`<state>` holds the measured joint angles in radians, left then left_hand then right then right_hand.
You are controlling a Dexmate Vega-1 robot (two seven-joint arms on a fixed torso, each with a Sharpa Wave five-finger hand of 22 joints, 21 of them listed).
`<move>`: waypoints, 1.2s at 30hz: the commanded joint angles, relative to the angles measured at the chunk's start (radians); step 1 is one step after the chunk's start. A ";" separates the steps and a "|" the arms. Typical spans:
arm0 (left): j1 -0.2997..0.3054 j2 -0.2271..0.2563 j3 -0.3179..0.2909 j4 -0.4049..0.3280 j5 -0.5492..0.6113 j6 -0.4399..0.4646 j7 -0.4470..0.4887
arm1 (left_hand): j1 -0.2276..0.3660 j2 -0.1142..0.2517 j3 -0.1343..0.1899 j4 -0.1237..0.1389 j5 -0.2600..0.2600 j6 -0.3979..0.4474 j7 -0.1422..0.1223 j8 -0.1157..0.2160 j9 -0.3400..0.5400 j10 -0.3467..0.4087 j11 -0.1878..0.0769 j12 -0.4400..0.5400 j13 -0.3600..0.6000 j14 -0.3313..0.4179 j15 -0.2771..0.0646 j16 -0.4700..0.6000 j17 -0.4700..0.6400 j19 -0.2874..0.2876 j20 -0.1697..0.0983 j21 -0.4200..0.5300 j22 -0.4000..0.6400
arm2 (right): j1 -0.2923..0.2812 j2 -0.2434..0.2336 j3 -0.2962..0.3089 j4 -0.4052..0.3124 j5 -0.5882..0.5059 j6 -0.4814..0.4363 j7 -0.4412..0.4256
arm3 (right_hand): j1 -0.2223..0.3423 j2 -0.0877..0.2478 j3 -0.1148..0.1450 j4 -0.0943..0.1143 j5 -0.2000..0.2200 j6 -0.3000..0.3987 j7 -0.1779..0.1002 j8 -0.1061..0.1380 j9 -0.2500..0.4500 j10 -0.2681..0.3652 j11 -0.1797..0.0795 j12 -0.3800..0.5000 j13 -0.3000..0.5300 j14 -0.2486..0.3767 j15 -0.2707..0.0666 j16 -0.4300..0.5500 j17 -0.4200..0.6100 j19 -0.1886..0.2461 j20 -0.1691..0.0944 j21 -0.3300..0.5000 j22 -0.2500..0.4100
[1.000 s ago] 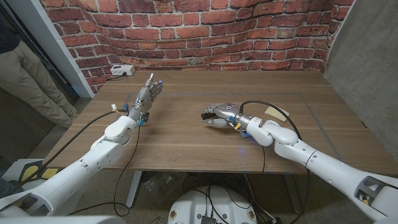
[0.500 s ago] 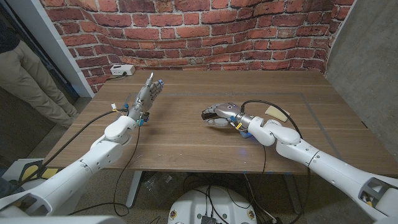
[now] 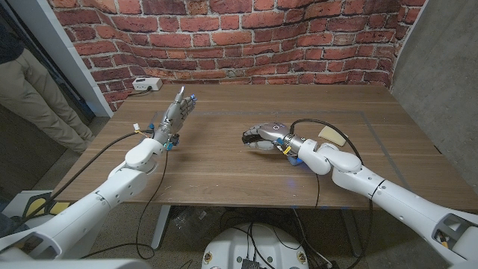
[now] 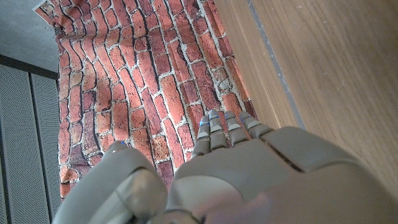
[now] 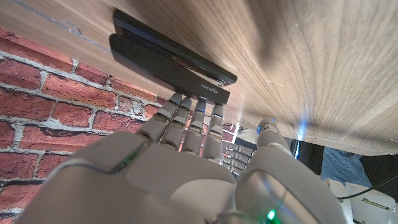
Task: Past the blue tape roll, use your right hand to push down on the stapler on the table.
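A black stapler (image 5: 168, 59) lies flat on the wooden table (image 3: 224, 172), near the middle. My right hand (image 3: 263, 137) is over it in the head view and hides most of it. In the right wrist view the right hand (image 5: 180, 162) has its fingers (image 5: 193, 115) stretched side by side, their tips at the stapler's near edge; contact is unclear. It holds nothing. My left hand (image 3: 177, 113) stands apart at the table's left, fingers straight and raised, with nothing in it; the left wrist view has the same hand (image 4: 249, 174) before the brick wall.
A beige card (image 3: 331, 134) lies on the table behind my right forearm. A white box (image 3: 146, 84) sits at the far left corner by the brick wall (image 3: 246, 45). A person (image 3: 30, 82) stands beyond the table's left side.
My right forearm has risen slightly; the hand stays at the stapler. The left arm has not moved.
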<state>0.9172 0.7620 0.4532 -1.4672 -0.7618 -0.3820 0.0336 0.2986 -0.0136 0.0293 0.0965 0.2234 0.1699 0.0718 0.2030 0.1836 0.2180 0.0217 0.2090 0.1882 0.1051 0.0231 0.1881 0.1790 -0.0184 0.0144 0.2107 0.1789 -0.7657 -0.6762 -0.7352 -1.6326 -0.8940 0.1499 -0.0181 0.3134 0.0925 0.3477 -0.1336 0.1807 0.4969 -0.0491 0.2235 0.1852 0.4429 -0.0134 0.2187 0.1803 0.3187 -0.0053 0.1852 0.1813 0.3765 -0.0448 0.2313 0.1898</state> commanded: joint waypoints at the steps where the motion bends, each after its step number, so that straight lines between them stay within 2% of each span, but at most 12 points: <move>1: 0.005 0.002 -0.003 -0.011 0.004 0.005 0.007 | 0.003 0.006 -0.008 0.001 0.005 0.012 0.000 0.000 0.002 0.008 0.001 -0.001 0.002 0.010 0.001 0.002 0.005 0.004 0.005 -0.002 0.004 | -0.013 -0.003 0.019 -0.028 0.005 0.005 -0.025 | -0.009 -0.002 0.007 0.002 -0.002 0.000 0.000 -0.005 0.004 0.004 0.005 0.003 0.003 0.009 -0.003 0.002 0.002 -0.001 -0.008 -0.001 0.001; 36: 0.026 0.005 -0.012 -0.032 0.009 0.004 0.016 | 0.008 0.011 -0.012 0.000 0.005 0.015 -0.001 -0.002 0.002 0.011 0.000 -0.002 0.002 0.013 0.003 0.002 0.005 0.004 0.006 -0.002 0.004 | -0.055 -0.005 0.068 -0.095 0.013 -0.012 -0.075 | -0.011 -0.004 0.009 0.002 -0.003 -0.022 -0.004 -0.019 0.005 -0.002 0.005 -0.002 0.004 0.008 -0.001 -0.001 0.003 -0.004 -0.004 -0.004 -0.001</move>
<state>0.9386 0.7633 0.4443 -1.4930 -0.7545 -0.3779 0.0480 0.3066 -0.0056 0.0252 0.0922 0.2235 0.1807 0.0718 0.2030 0.1836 0.2215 0.0252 0.2090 0.1882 0.1098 0.0279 0.1881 0.1790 -0.0183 0.0143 0.2107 0.1789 -0.8068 -0.6803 -0.6831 -1.7051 -0.8848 0.1436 -0.0766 0.3067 0.0858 0.3520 -0.1293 0.1807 0.4818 -0.0537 0.2102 0.1909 0.4438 -0.0039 0.2200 0.1813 0.3187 -0.0053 0.1852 0.1814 0.3764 -0.0449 0.2322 0.1860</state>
